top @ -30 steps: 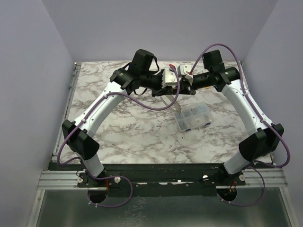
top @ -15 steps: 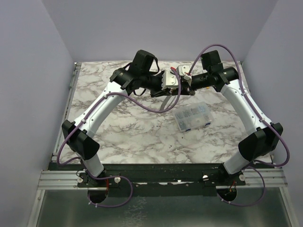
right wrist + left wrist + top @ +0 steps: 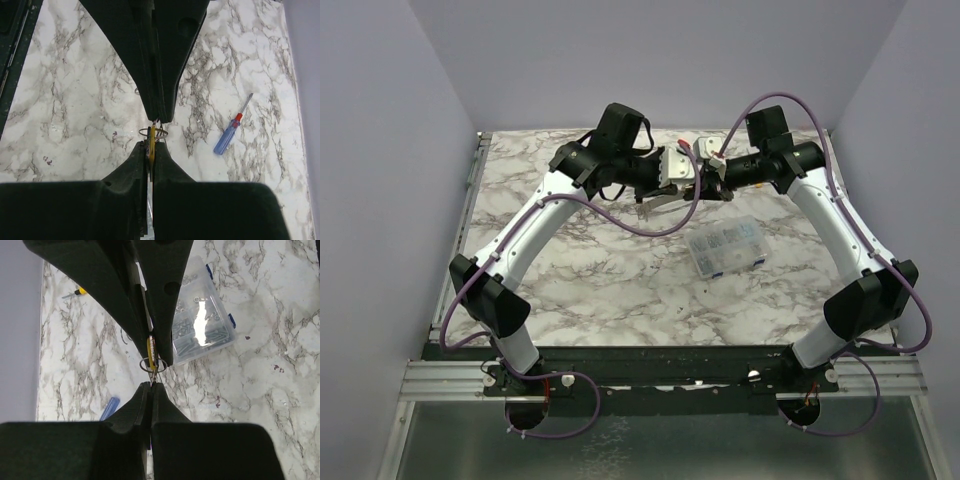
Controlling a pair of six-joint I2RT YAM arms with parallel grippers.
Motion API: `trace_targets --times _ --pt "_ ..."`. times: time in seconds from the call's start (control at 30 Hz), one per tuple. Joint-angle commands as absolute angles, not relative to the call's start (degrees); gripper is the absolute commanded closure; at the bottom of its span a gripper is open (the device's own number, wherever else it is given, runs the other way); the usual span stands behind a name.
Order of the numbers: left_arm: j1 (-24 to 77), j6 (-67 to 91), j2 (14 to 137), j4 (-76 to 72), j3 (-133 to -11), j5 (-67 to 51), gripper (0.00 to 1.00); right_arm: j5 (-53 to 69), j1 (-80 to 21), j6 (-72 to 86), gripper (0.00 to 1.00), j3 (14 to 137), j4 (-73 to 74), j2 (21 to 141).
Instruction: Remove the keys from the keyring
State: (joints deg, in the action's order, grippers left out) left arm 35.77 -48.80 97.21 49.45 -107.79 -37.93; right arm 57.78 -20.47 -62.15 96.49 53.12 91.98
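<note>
Both grippers meet tip to tip in the air above the back of the table. My right gripper [image 3: 152, 146] [image 3: 706, 184] is shut on flat yellow keys [image 3: 151, 142], which stand on edge between its jaws. The keyring [image 3: 144, 132] [image 3: 144, 363] is a thin wire hoop seen nearly edge-on, hanging just beyond those jaws. My left gripper [image 3: 151, 385] [image 3: 674, 190] is shut on thin metal at the far side of the ring. The rest of the keys is hidden inside the right jaws.
A clear compartment box [image 3: 725, 247] [image 3: 205, 325] of small metal parts lies on the marble right of centre, below the grippers. A blue-and-red screwdriver [image 3: 230, 134] lies on the table behind them. A yellow-handled tool [image 3: 77, 291] lies near the back wall.
The left gripper has closed onto the metal at the ring; its wrist has shifted slightly. The right gripper has held still with the keys.
</note>
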Motion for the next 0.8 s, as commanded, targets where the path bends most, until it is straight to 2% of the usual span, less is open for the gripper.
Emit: trace_targets --times 0.0,0.3,0.43,0.77 --pt "33.58 -42.37 96.03 43.75 -105.44 -41.65 1.0 57.51 -20.21 -58.08 0.99 97.69 50.14 91.93" --pt "29.12 -16.29 89.78 15.85 -91.21 -48.96 1.0 58.74 -17.47 -44.2 0.99 92.39 36.8 90.59" --pt "27.99 -5.13 87.83 3.18 -85.98 -49.09 1.0 60.56 -15.65 -36.12 0.99 90.05 28.96 89.66" --pt "27.07 15.59 86.5 -19.38 -78.73 -45.77 1.0 62.21 -15.27 -32.21 0.99 86.05 21.58 87.8"
